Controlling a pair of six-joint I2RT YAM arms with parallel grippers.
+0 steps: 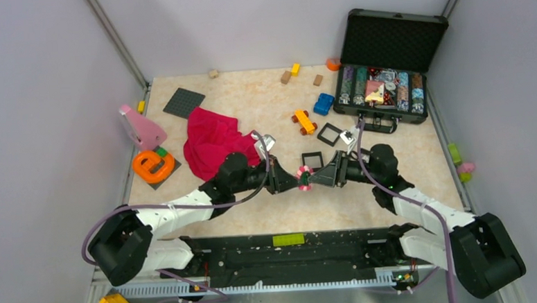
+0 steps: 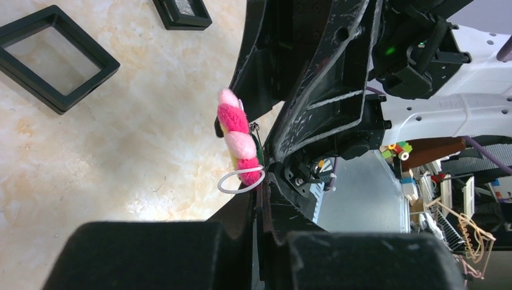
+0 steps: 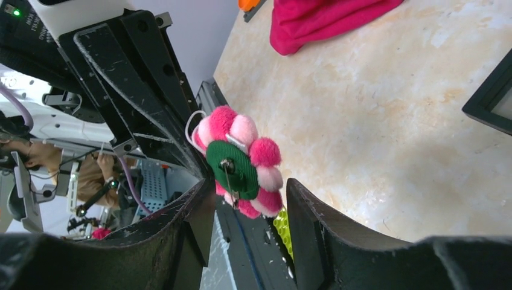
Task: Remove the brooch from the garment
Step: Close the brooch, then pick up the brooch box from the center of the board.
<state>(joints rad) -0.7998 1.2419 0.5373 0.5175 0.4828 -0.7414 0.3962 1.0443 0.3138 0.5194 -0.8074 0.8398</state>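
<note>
We judge the removal itself done. The brooch (image 3: 241, 163) is off the crimson garment (image 1: 213, 144), which lies crumpled on the table (image 1: 249, 97) well to the far left. The brooch hangs in the air above the near middle of the table, between the two arms.

The left gripper (image 2: 264, 193) is closed tight on the brooch's edge, beside its white loop. The right gripper (image 3: 249, 190) has its jaws apart on either side of the green backing and, as far as we can tell, grips nothing.

Both arms reach inward, low and level, tip to tip. Next we would close the right gripper on the brooch, then open the left to let it go.
</note>
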